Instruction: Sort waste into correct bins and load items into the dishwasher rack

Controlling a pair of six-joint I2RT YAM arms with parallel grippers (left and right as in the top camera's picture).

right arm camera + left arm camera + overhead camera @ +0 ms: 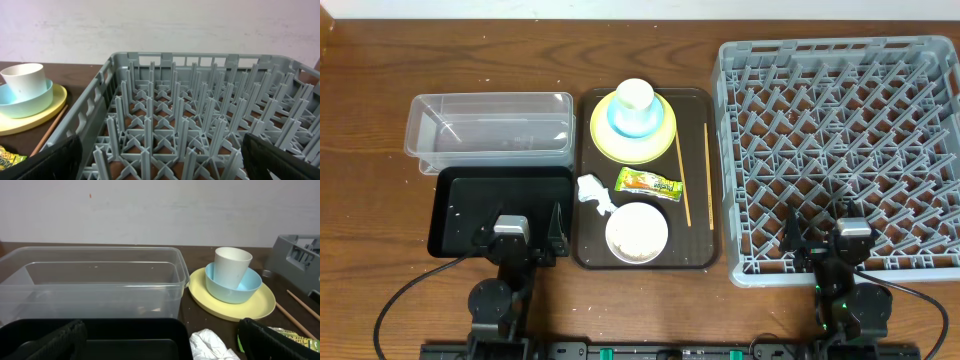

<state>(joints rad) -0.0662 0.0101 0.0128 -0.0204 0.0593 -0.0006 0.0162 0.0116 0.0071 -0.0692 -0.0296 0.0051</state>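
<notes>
Nothing is held at this moment. The left gripper [520, 232] is seen with its jaws spread wide over the near edge of the black tray [460, 205], and the right gripper [832, 238] is likewise wide open and empty at the near rim of the rack [770, 270]. The waste and dishes are all gathered on the brown serving tray [695, 250] between them. The tissue [592, 193] lies at its left edge, with the wrapper [648, 183] just beside it and the white bowl [636, 232] of rice in front. The cup [633, 96] is nested in the blue bowl [633, 126] on the plate [633, 150] at the back, and the chopsticks [682, 180] lie along the right. The tissue, being nearest, is judged the best first pick for the left gripper. It should be approached from above and pinched at its raised middle, so that neither the wrapper nor the serving tray's lip is caught. It should be lifted clear before being carried leftward toward the black tray or the clear tub [490, 125] behind it.
</notes>
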